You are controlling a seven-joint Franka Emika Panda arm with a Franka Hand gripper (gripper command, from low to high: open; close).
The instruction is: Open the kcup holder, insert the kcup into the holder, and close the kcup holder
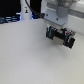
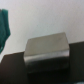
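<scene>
Kcup holder progress could not be confirmed: no drawer front or pod slot was legible in either view, so I judged all 3 steps (opening, inserting, closing) as still left.

The white surface [image 1: 30, 60] filled most of the exterior view and lay bare in front of the arm. In the wrist view a black slab [image 2: 15, 67] ran across the frame, possibly part of the holder, though the blur left that unsure. A grey block stuck out from it. A green finger of the tool sat at the edge beside them, and dark clutter [image 1: 12, 17] lined the far side on the exterior view's left.

The tool [image 1: 60, 36] hung just above a dark mass that may have been the holder. I could not tell whether it was wide, narrow or holding anything. The kcup was not visible anywhere.
</scene>
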